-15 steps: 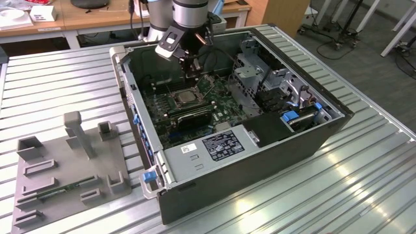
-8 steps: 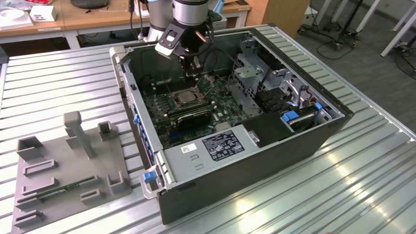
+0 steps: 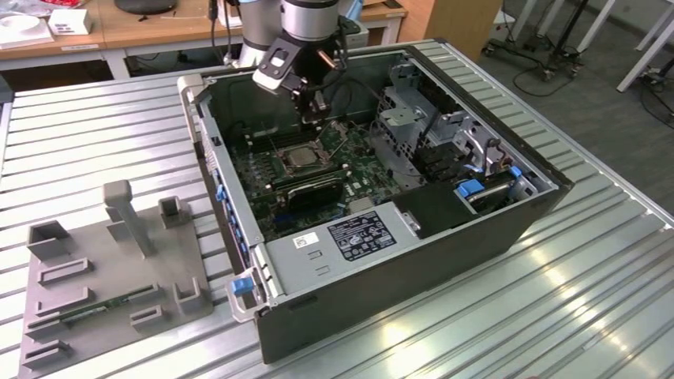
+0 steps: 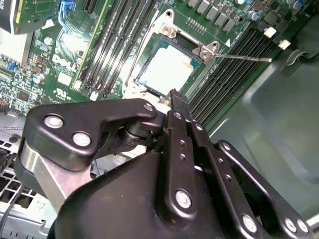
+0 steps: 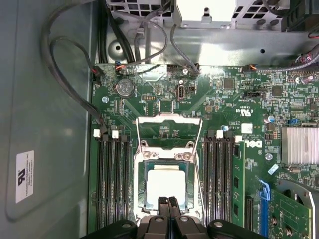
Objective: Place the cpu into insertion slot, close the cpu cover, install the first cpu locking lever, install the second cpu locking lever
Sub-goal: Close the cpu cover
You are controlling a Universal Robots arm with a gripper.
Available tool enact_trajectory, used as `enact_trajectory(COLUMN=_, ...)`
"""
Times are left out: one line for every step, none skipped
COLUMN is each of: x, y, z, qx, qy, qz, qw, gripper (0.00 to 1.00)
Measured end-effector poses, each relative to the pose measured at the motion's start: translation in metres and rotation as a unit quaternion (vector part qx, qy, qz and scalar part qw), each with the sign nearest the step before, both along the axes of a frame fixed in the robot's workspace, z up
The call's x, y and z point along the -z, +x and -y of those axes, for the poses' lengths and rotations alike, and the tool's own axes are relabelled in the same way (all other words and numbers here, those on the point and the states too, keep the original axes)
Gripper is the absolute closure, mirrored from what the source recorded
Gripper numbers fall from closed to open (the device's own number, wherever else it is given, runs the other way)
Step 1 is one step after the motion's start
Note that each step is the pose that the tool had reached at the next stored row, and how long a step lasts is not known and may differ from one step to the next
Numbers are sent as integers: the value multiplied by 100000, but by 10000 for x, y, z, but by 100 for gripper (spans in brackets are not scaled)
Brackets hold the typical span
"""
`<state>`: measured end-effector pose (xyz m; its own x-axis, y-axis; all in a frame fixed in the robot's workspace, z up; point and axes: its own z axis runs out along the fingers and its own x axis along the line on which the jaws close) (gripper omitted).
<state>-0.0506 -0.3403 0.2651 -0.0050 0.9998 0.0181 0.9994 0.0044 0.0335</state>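
Fingertips (image 5: 162, 204) on the gripper (image 5: 168, 200) are pinched together, empty, right over the cpu's (image 5: 167, 180) edge. The chip's sitting in the insertion slot (image 5: 145, 199), with the cpu cover (image 5: 169, 117) flipped back just beyond it, presumably for access.

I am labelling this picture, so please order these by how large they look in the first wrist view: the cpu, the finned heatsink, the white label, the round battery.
1. cpu and finned heatsink: they look alike, and the picture's edge cuts the heatsink, so I do not rank them.
2. white label
3. round battery
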Motion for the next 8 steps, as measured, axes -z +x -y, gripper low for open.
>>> enact_trajectory(x=0, y=10, z=0, qx=0, qy=7, qz=2, qw=100000, gripper=89)
enact_trajectory(x=0, y=22, z=0, qx=-1, qy=5, qz=-1, qw=100000, gripper=89)
enact_trajectory(x=0, y=36, z=0, qx=1, qy=3, qz=2, qw=100000, gripper=89)
enact_trajectory(x=0, y=51, z=0, qx=1, qy=5, qz=2, qw=100000, gripper=89)
enact_trajectory(x=1, y=66, z=0, qx=0, qy=8, qz=4, qw=100000, gripper=89)
enact_trajectory(x=1, y=79, z=0, qx=-2, qy=9, qz=4, qw=100000, gripper=89)
enact_trajectory(x=1, y=90, z=0, qx=-3, qy=11, qz=4, qw=100000, gripper=89)
enact_trajectory(x=1, y=103, z=0, qx=1, qy=8, qz=4, qw=100000, gripper=89)
